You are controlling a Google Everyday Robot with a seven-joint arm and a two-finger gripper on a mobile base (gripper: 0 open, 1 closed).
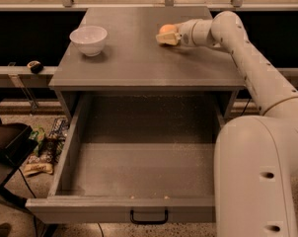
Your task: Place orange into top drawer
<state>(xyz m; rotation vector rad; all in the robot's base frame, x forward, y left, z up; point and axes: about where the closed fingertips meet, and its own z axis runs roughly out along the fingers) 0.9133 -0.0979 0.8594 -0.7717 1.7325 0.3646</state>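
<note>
Reaching out to about 1 o'clock over the counter, my jaws are right up against the orange, near the far right of the top. Honestly can't tell whether they're clamped on it or just touching it. Progress-wise, the top drawer is pulled wide open down at 6 o'clock and the orange isn't in it yet, so I reckon the lift, carry and drop are all left. White bowl sits at 11 o'clock, well apart. No labels I can read; can't make out any print on the wrappers on the floor at 8 o'clock.
</note>
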